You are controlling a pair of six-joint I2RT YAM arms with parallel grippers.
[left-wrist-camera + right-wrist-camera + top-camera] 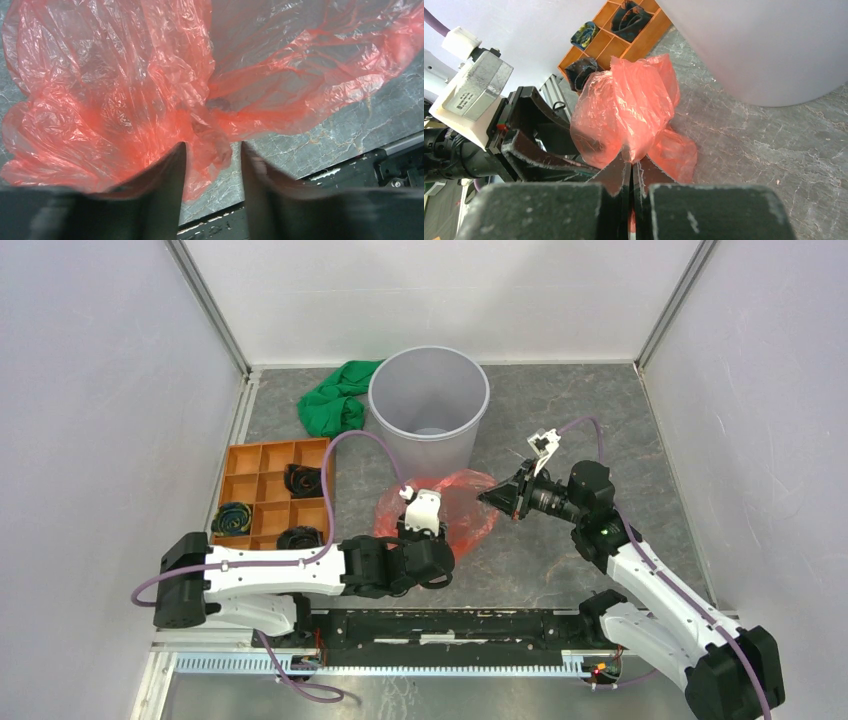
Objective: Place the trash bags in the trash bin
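Above the grey table (560, 420) the red bag (470, 508) is held bunched near the bin (428, 405), none inside yet: right claw (631, 162) clenched on it, left claw (212, 145) parted around a fold.

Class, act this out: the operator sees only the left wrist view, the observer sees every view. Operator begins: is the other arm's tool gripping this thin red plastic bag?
Observer: Yes, the right tool is shut on a fold of the thin red plastic bag.
Operator: Where is the bin?
Observer: The round light-grey plastic bin stands upright just beyond the bag, which is outside it.
Operator: Anything beside it?
Observer: A crumpled green cloth, at its left.
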